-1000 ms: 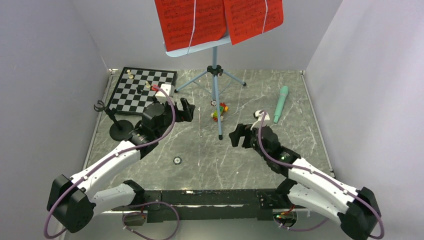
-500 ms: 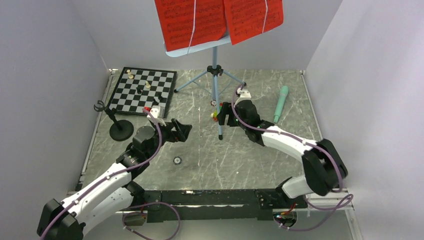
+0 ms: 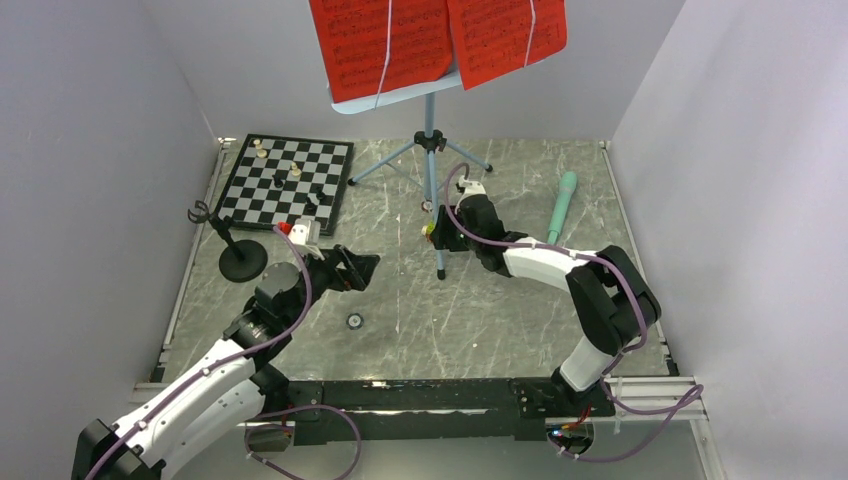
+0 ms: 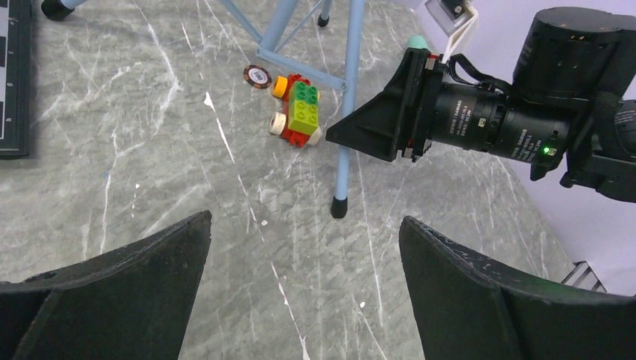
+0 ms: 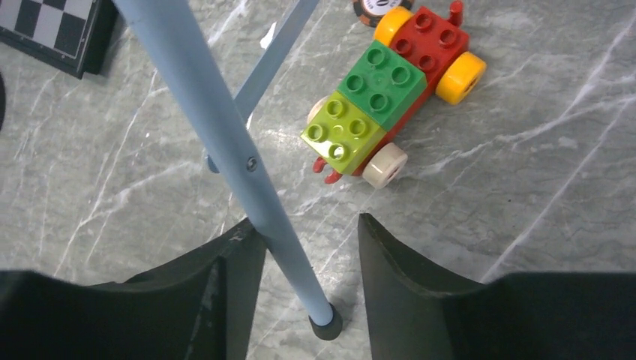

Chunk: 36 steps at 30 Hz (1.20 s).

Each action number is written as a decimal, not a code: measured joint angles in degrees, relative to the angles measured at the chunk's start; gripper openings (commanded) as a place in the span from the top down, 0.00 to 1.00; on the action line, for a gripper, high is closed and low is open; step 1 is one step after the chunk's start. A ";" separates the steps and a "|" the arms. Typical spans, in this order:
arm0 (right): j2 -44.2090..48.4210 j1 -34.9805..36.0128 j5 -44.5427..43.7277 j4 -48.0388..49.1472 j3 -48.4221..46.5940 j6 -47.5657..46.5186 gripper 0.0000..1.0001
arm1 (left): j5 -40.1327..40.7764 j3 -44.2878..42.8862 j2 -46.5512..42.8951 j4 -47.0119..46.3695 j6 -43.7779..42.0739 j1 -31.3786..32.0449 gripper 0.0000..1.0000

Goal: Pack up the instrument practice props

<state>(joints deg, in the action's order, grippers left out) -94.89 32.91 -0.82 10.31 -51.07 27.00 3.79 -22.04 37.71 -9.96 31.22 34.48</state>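
Music stand point(image 3: 431, 115) stands mid-table on its tripod, its near leg point(image 5: 247, 161) slanting down between the fingers of the right end effector point(image 5: 307, 229), which straddles it unclamped, while the left end effector point(image 4: 304, 219) hangs spread wide, well apart leftward.

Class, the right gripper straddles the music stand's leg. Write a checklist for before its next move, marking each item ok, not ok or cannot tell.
1. Stand leg between the fingers of the right gripper: ok.
2. Jaws shut on the leg: not ok, a gap shows.
3. Block toy outside the jaws: ok.
4. Left gripper open, empty, away from the stand: ok.
5. Red pages fixed to the stand: cannot tell.
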 measured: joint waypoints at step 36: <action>6.88 14.23 -9.38 -5.49 4.50 6.78 1.00 | -2.38 -0.24 4.76 3.54 4.02 0.00 0.02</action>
<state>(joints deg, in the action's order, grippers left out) -88.01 47.13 -10.20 4.82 -46.57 33.78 1.41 -22.28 42.48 -6.42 35.24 34.48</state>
